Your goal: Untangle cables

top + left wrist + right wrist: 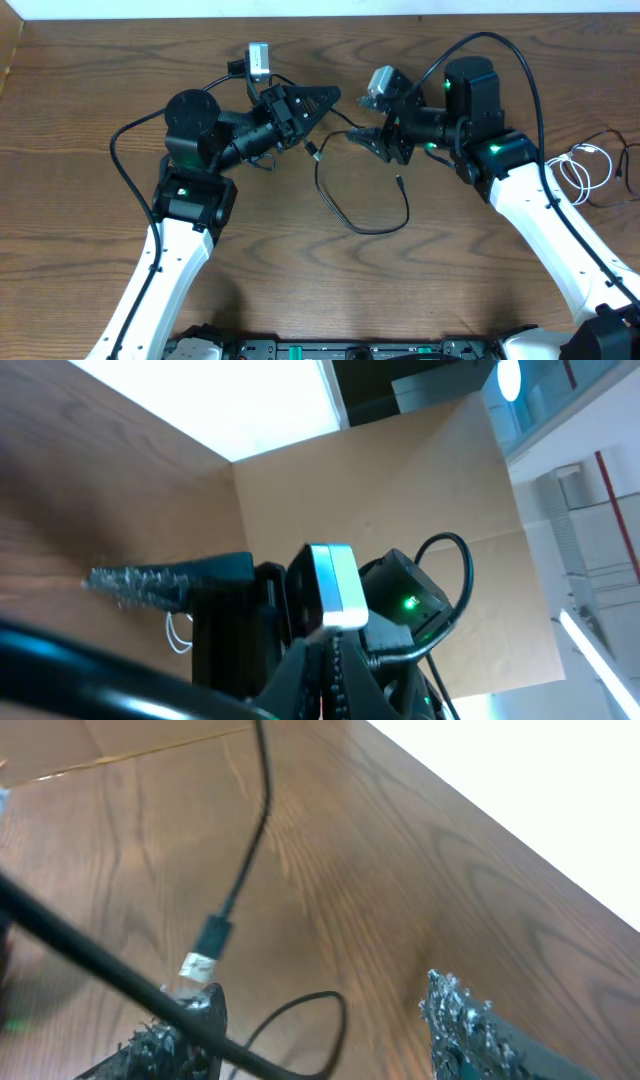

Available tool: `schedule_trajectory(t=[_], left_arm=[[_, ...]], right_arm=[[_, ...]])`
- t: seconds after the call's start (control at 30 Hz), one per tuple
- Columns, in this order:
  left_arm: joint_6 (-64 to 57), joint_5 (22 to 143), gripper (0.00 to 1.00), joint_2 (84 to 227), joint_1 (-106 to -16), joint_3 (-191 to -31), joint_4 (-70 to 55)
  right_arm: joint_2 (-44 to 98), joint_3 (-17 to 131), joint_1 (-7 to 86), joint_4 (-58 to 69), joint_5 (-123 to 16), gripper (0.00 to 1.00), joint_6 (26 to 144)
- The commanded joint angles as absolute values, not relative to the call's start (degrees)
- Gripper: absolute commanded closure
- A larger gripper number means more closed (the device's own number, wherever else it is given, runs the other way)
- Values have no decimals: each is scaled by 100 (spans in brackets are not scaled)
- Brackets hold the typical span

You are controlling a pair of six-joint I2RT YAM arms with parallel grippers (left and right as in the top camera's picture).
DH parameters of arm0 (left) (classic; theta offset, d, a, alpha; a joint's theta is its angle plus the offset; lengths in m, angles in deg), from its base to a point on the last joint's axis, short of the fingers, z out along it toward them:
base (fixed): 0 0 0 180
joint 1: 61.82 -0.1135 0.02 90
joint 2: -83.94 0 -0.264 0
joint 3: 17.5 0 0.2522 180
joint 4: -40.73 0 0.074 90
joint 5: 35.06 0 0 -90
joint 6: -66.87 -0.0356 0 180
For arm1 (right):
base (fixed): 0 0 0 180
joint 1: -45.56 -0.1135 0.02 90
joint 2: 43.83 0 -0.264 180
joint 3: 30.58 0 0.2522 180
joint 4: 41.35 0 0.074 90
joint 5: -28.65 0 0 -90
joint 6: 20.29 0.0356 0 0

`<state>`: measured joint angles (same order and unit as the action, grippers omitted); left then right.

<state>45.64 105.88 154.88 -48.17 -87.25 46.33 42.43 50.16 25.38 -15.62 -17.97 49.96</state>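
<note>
The black cable (350,228) lies in a loop mid-table, with one plug (312,150) below my left gripper (330,97). That gripper points right with its jaws pressed together (334,660). I cannot tell if anything is pinched. A thin black strand runs from near its tip to my right gripper (368,140), which is open (320,1020). In the right wrist view the strand crosses one finger, and the black cable's plug (212,932) hangs in the air beyond it. The white cable (578,172) lies coiled at the far right and also shows in the left wrist view (178,635).
A second thin black cord (612,170) lies beside the white cable at the right edge. The thick arm cables arc over both arms. The right arm's wrist camera (332,585) shows in the left wrist view. The table's back edge (320,16) is close behind both grippers.
</note>
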Motion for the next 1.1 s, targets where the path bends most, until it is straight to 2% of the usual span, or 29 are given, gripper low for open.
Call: schedule_trajectory(t=[0.0,0.13,0.4,0.5,0.63,0.77,0.87,0.9,1.0,1.07], left_arm=[[4838,10704,93,15427,-4841,-8782,4700],[5157,10728,92,15429,-4841,-8782,4908],[5565,10807,92,15429,-4841,-8782,5068],[5563,10811,93,15429,-4841,-8782,5068],[5554,10807,92,15429,-4841,-8782,5065],[5187,10809,91,15429,-4841,-8779,5044],[4256,10809,83,15436,-4841,-8775,4899],[3885,10807,75,15436,-4841,-8775,4764],[2641,10728,62,15436,-4841,-8775,3992],[1990,10501,57,15436,-4841,-8775,3264]], right_arm=[[4234,5001,2509,-1582,-2031,44,5256],[4234,5001,2470,-1558,-2025,50,5256],[4234,5001,2262,-1676,-2029,49,5254],[4234,5001,2243,-1706,-2029,62,5258],[4234,5001,2243,-1507,-2031,98,5256],[4234,5001,2243,-1168,-2066,99,5256],[4234,5001,2243,-878,-2315,99,5256],[4234,5001,2243,-760,-2501,99,5258],[4234,5001,2243,-421,-3100,99,5258],[4234,5001,2243,-170,-3539,99,5260]])
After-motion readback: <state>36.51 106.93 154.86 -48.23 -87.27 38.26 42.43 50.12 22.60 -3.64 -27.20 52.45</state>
